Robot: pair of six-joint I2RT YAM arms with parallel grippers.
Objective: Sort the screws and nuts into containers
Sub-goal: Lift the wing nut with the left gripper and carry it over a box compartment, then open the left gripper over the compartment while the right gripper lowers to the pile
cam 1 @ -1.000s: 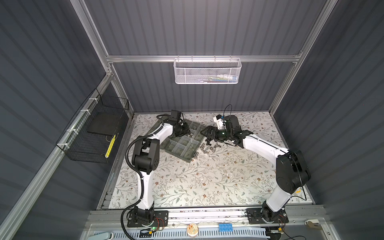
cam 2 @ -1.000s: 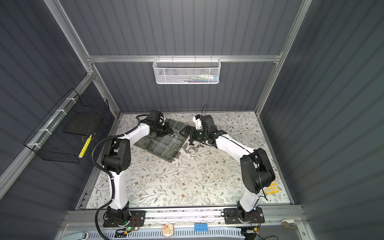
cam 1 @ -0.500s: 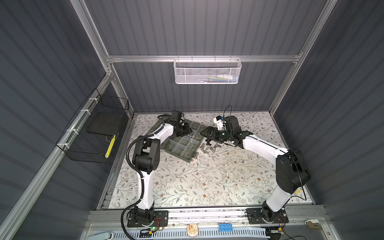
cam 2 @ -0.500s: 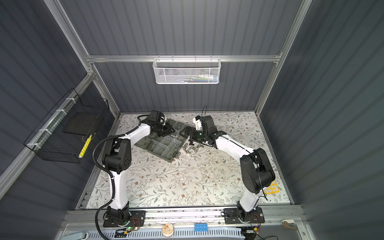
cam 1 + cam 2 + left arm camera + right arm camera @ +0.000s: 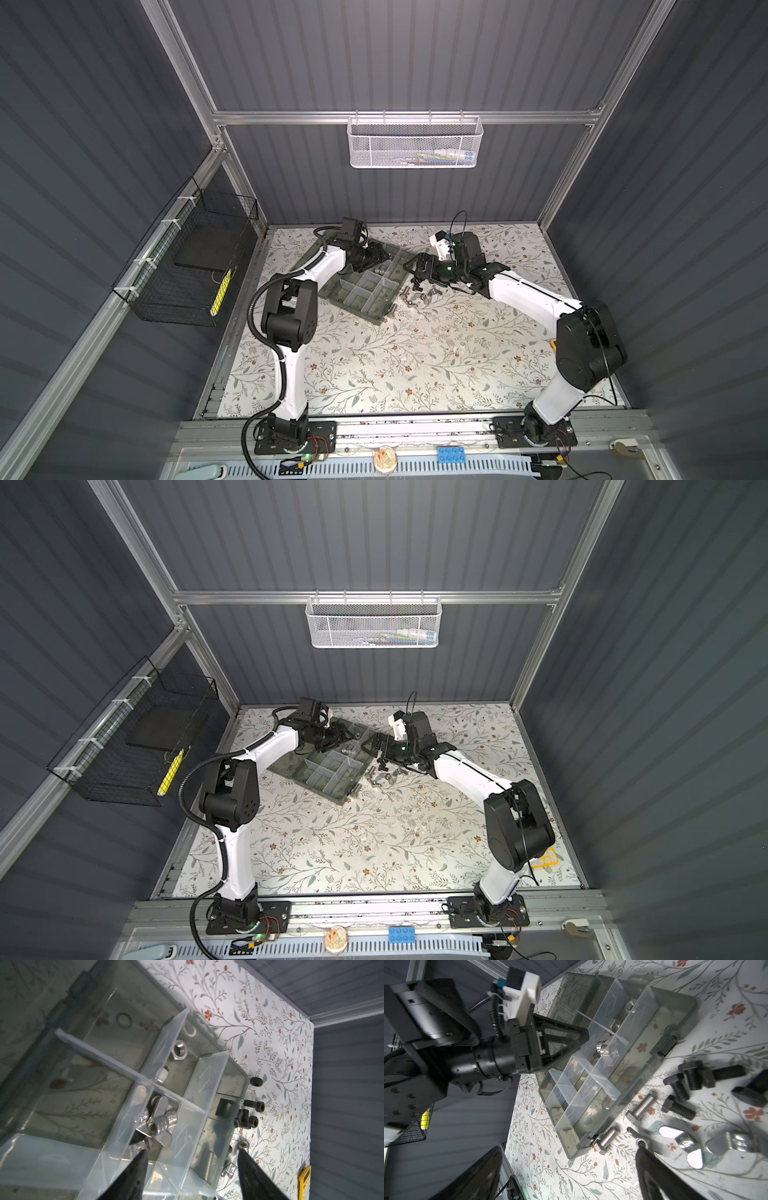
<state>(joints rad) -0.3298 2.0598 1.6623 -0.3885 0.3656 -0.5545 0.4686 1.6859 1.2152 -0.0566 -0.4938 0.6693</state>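
The grey-green organizer box (image 5: 362, 309) (image 5: 320, 785) lies open at the back of the floral mat, and its containers are parted by pale dividers. My left gripper (image 5: 384, 255) (image 5: 191, 1150) hovers open above it with nothing between the fingers. A silver winged nut (image 5: 154, 1124) lies in the compartment just beyond the tips, and a silver hex nut (image 5: 179, 1049) sits farther along. My right gripper (image 5: 415, 266) (image 5: 569, 1150) stands wide open and empty beside the box. Black screws (image 5: 679, 1107), silver screws (image 5: 643, 1105) and winged nuts (image 5: 683, 1142) lie loose on the mat beside the box.
A white mesh basket (image 5: 415, 143) hangs on the back wall. A black wire basket (image 5: 187, 266) hangs on the left wall. A yellow piece (image 5: 544, 858) lies by the right arm's base. Floral mat stretches out in front of the box.
My left gripper has gone from shut to open over the box. Both arms have stayed nearly where they were.
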